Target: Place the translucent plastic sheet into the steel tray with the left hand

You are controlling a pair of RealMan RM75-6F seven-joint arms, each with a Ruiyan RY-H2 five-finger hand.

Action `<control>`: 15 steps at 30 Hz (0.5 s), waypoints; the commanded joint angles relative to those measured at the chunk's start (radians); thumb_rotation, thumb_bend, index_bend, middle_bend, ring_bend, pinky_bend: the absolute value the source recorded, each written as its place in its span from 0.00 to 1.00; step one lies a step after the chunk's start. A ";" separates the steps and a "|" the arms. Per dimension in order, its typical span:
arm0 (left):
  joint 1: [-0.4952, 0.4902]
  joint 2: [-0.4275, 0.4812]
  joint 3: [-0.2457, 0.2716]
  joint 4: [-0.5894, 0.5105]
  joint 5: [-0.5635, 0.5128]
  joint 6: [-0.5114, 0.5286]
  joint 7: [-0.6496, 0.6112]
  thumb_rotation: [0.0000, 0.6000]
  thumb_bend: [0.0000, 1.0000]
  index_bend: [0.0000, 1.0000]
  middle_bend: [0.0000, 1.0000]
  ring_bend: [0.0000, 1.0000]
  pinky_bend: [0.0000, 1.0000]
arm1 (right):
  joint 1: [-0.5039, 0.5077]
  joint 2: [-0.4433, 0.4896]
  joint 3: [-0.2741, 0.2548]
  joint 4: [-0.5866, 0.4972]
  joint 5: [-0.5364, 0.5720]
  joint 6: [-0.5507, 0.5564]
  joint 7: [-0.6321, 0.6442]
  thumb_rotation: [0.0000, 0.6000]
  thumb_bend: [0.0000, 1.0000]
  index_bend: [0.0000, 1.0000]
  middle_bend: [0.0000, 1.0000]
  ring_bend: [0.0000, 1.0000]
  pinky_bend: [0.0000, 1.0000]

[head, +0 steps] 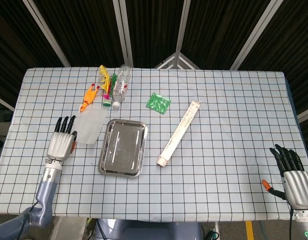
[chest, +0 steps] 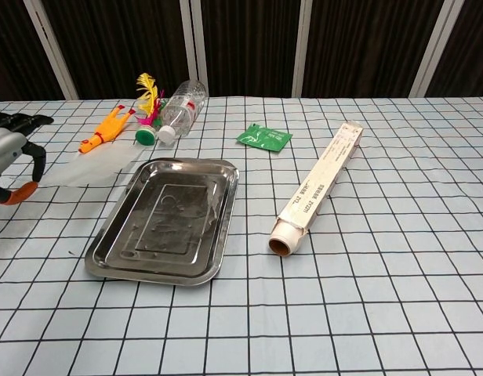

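Observation:
The translucent plastic sheet (head: pixel 89 125) hangs just left of the steel tray (head: pixel 108 167), its near edge raised off the cloth. My left hand (head: pixel 61 142) grips that edge at the sheet's left side; in the chest view the left hand (chest: pixel 10 160) shows at the far left with the sheet (chest: pixel 100 166) stretching right from it toward the tray (chest: pixel 104 262). Nothing lies in the tray. My right hand (head: pixel 294 172) hovers above the table's near right corner, fingers apart and holding nothing.
An orange rubber chicken (head: pixel 89 97), a feathered shuttlecock (head: pixel 106 87) and a clear bottle (head: pixel 121 85) lie behind the sheet. A green packet (head: pixel 158 103) and a long wrap box (head: pixel 179 133) lie right of the tray.

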 commanded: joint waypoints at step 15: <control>-0.071 0.144 -0.060 -0.360 0.094 0.092 0.078 1.00 0.49 0.60 0.02 0.00 0.00 | 0.003 -0.001 0.000 0.000 -0.004 0.001 0.001 1.00 0.29 0.00 0.00 0.00 0.04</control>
